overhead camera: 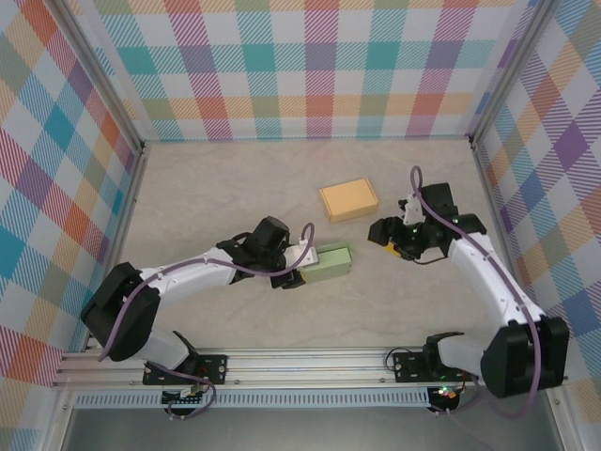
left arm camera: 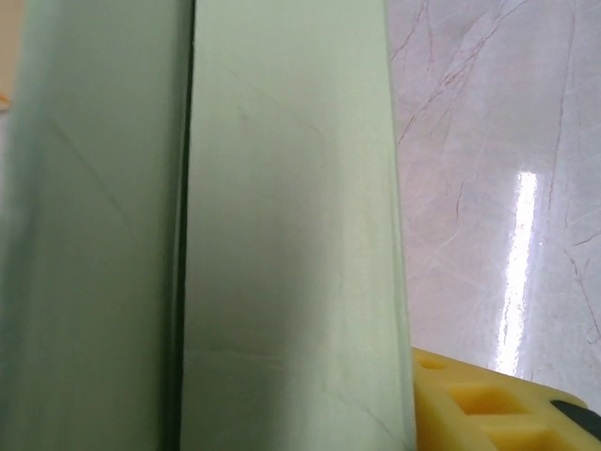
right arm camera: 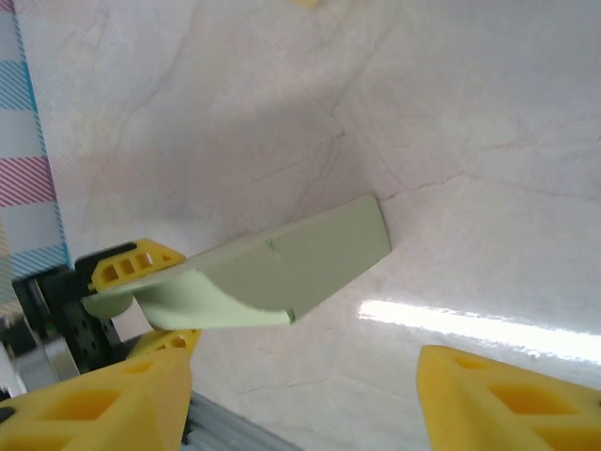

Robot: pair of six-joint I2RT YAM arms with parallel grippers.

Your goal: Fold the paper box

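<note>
1. Top external view: a green box (overhead camera: 331, 261) lies on its side on the table (overhead camera: 216, 188), near the middle, in front of both arms.
2. The left gripper (overhead camera: 302, 265) is at the box's left end. In the right wrist view its yellow fingers (right arm camera: 141, 263) sit above and below a curled end flap, pinching it.
3. The right gripper (overhead camera: 392, 237) hovers to the right of the green box, apart from it. Its jaws are spread wide with nothing between them.
4. An orange box (overhead camera: 348, 199) sits a little farther back on the table. It is closed and square, and looks finished.
5. Done so far, by my reading: the green box's body is formed, with its long panels up and the free end flat.
6. Left to do, by my reading: the curled flap at the pinched end needs tucking in. The left wrist view shows a dark seam between two long panels; I cannot tell whether it is locked.
</note>
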